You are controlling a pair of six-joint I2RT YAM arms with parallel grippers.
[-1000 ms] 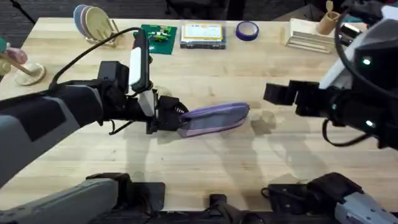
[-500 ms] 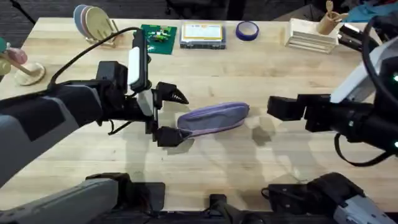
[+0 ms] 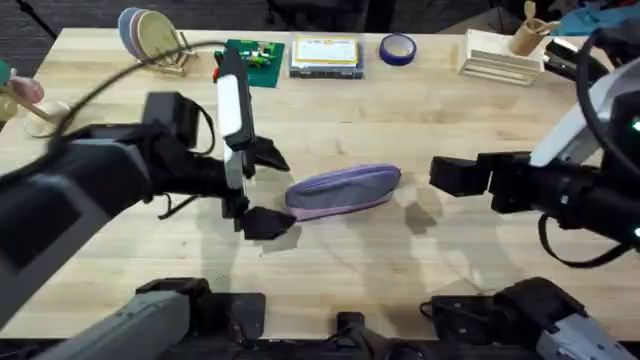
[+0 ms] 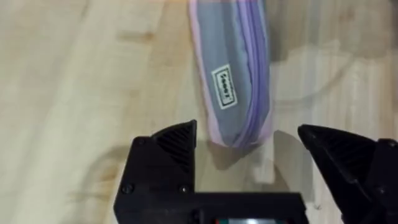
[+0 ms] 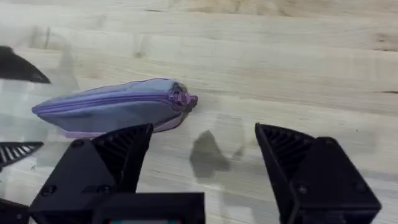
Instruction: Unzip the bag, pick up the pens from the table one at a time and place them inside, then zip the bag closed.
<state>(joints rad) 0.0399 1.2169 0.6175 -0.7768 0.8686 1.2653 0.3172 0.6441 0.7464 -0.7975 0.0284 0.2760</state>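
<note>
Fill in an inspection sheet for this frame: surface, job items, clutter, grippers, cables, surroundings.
Surface: pale wooden table, intact.
Job items: purple bag lies mid-table, zipper closed, pull at its right end; pens: nothing seen.
Clutter: along the far edge, plates in a rack, green board, flat case, tape roll, wooden tray.
Grippers: left gripper open at the bag's left end; right gripper open, apart from the right end.
Cables: black cable over the left arm.
Surroundings: dark floor beyond the table.

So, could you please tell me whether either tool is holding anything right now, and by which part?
Nothing is held. The left tool is open just off the end of the bag, and the right tool is open short of its zipper end.
</note>
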